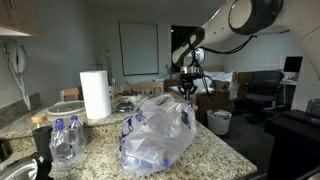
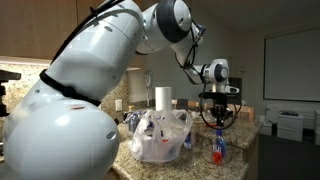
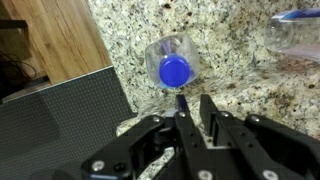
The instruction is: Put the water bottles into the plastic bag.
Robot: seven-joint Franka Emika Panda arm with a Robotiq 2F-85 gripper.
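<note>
A robot arm's gripper (image 3: 192,97) hangs over a granite counter (image 1: 225,150), its fingers (image 3: 183,108) drawn nearly together with only a slim gap between them. The wrist view shows this: a water bottle (image 3: 175,70) stands upright at frame centre, its blue cap just beyond the fingertips and not between them, so nothing is seen gripped. The corner of a second bottle (image 3: 295,25) is cut off at the upper right of that view. In an exterior view the gripper (image 2: 218,118) sits directly above the standing bottle (image 2: 217,150) at lower right of centre, with the plastic bag (image 2: 160,135) slumped just beside it at frame centre. In an exterior view from across the counter, the bag (image 1: 155,135) fills the middle foreground and hides that bottle. Only this view shows two more bottles (image 1: 65,138) grouped at lower left, below a paper towel roll (image 1: 95,95), well apart from the gripper (image 1: 187,88).
</note>
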